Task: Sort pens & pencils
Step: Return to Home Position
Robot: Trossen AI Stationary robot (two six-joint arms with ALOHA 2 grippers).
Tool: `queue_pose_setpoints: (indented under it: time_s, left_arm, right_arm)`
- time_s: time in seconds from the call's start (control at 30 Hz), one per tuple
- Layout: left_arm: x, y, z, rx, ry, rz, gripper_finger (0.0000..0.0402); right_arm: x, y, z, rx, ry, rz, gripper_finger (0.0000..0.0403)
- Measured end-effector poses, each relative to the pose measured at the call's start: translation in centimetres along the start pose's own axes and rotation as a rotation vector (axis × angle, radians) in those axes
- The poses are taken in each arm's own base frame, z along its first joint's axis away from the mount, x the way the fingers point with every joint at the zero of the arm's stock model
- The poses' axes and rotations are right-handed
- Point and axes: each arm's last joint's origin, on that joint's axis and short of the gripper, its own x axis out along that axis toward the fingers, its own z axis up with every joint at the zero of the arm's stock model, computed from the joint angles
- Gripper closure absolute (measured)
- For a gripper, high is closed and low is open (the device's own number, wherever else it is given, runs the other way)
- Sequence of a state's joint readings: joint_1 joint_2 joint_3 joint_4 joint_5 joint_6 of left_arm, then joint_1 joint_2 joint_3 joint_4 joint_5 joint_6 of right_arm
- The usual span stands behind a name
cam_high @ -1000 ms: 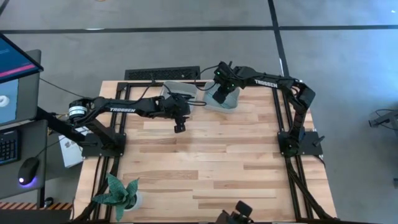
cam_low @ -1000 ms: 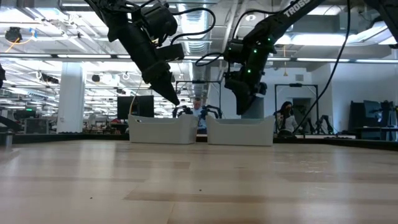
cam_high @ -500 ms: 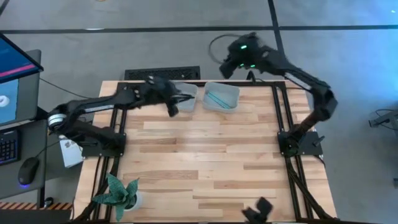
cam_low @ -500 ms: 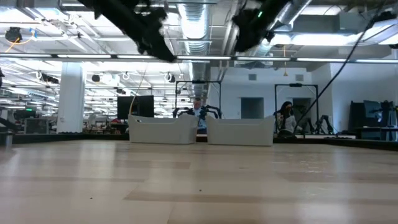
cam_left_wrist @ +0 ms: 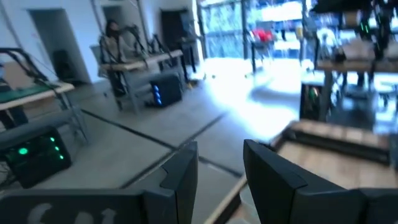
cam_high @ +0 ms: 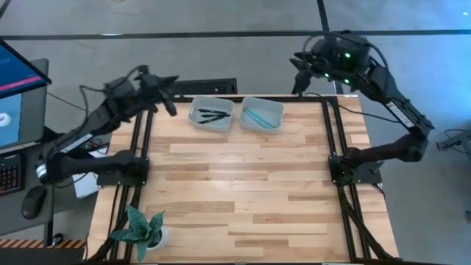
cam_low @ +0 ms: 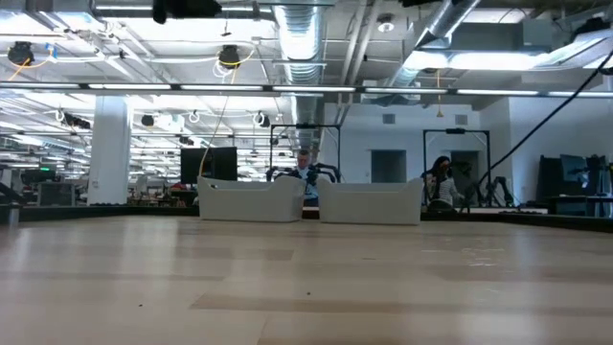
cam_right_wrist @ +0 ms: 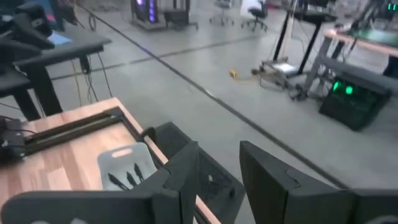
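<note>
Two pale bins stand side by side at the table's far edge. The left bin [cam_high: 212,115] holds the black sticks [cam_high: 213,114], which lie flat on its floor. The right bin [cam_high: 263,114] holds the teal-blue sticks [cam_high: 258,116], also lying flat. My left gripper [cam_high: 168,103] is raised high off the far left corner, open and empty [cam_left_wrist: 221,177]. My right gripper [cam_high: 298,73] is raised beyond the far edge, right of the bins, open and empty [cam_right_wrist: 217,177]. The right wrist view looks down on the bin of black sticks [cam_right_wrist: 126,167].
A potted plant [cam_high: 143,228] stands at the near left corner. A dark vent plate [cam_high: 193,87] lies just beyond the far edge. A monitor, keyboard and mouse sit left of the table. Bare wood [cam_high: 243,184] spreads in front of the bins. People sit in the room behind [cam_low: 442,182].
Both arms have risen and pulled away from the bins. My left gripper went from just in front of the left bin up toward the far left corner. My right gripper lifted from over the right bin and swung back past the far edge, rightward.
</note>
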State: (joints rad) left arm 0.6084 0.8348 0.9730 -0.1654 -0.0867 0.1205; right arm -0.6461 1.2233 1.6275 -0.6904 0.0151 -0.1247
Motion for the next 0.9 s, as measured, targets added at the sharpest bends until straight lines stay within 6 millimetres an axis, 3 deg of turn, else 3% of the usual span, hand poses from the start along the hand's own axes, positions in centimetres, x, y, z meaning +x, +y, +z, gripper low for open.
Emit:
queue_pose_setpoints:
  time_s: [0.2,0.33,0.53,0.9]
  left_arm:
    - [-3.1,1.1,1.2,-0.075,-0.094,0.064,0.028]
    - [-4.0,1.2,1.0,-0.076,-0.071,0.067,0.028]
    - [-3.8,1.0,-0.6,-0.074,0.074,0.057,0.028]
    - [-4.4,0.5,-5.9,-0.135,-0.024,0.086,0.028]
  right_arm:
    - [-3.3,0.1,-2.1,-0.003,-0.104,0.064,0.0266]
    - [-5.2,0.4,-4.4,0.034,-0.177,0.075,0.0264]
    - [-7.1,1.2,-8.4,0.094,-0.248,0.1,0.0266]
    - [-11.7,2.5,-14.4,0.131,-0.418,0.176,0.0262]
